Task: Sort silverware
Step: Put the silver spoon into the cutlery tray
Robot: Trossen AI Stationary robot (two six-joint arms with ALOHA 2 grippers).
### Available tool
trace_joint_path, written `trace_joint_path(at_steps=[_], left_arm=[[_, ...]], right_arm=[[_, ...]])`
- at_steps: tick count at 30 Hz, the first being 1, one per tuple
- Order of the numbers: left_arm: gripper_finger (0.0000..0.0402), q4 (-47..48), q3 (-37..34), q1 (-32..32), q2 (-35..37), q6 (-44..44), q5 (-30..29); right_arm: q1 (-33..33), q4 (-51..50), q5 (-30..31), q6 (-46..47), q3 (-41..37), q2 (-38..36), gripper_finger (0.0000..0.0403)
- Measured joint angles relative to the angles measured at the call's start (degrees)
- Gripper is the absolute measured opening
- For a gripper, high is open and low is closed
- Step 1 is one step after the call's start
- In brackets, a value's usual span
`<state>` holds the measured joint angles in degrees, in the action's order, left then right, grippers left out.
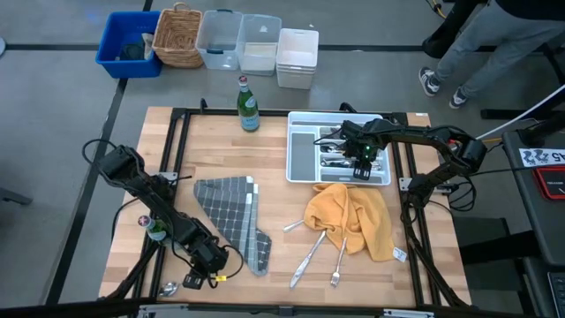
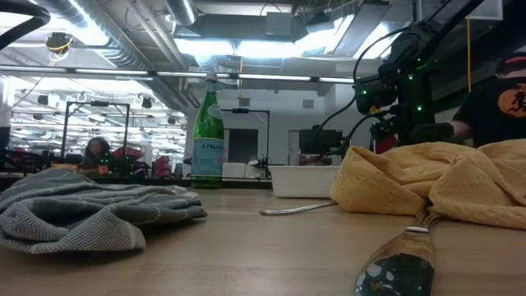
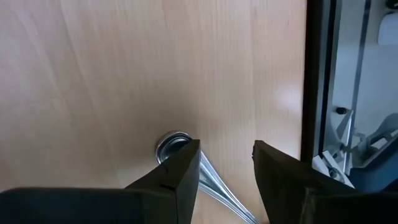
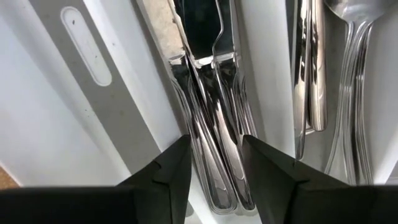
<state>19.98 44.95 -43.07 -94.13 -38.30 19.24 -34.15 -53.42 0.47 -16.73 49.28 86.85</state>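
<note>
Both pairs of jaws stand apart with nothing clamped between them. At the right gripper [image 4: 214, 158], which hangs over the white tray [image 1: 303, 174], the right wrist view shows a clear gap between the two dark fingers [image 4: 165, 171]; through that gap a packed bundle of forks and knives [image 4: 214, 93] lies lengthwise in one of the tray's compartments. I cannot tell whether the fingertips touch that metal or hover just above it. Spoons [image 4: 351, 93] fill the neighbouring compartment.

Far from the tray, at the table's near left corner, the left gripper [image 3: 227, 165] is parted about as wide (its own wrist view shows this best). A spoon [image 3: 177, 144] lies flat on the bare wood there, its bowl just beside one finger and its handle running between the two; the fingers straddle it without closing on it.

More silverware lies loose in front of the tray: a yellow cloth [image 1: 353, 212] sits crumpled just below the tray's front wall, and a spoon, a knife and a fork [image 1: 315, 247] fan out from the cloth's edge onto the table [image 1: 265, 150]. A grey cloth [image 1: 231, 212] lies to the left of these, and a green glass bottle [image 1: 248, 104] stands upright just left of the tray's far corner.
</note>
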Motion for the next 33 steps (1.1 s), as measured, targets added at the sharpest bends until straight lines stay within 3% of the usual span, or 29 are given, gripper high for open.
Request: trace_joint_path(at_steps=[6,19,26,33], left_arm=[[0.0139,0.08,-0.02,1.46,0.0,2.71,-2.81],[0.0139,-3.83,-0.15,12.97,-0.16,16.11,-10.22],[0.0139,-2.99,0.3,18.66,0.77,10.86,-11.09],[0.0139,4.4,6.51,18.87,0.87,11.45,-10.61]], right_arm=[[0.0,0.02,0.0,0.0,0.02,0.01,0.0144],[0.02,0.02,0.0,-0.01,0.04,0.01,0.0144],[0.01,-0.07,-0.01,-0.01,0.04,0.01,0.0144],[0.02,-0.12,0.0,-0.02,0.04,0.01,0.0144]])
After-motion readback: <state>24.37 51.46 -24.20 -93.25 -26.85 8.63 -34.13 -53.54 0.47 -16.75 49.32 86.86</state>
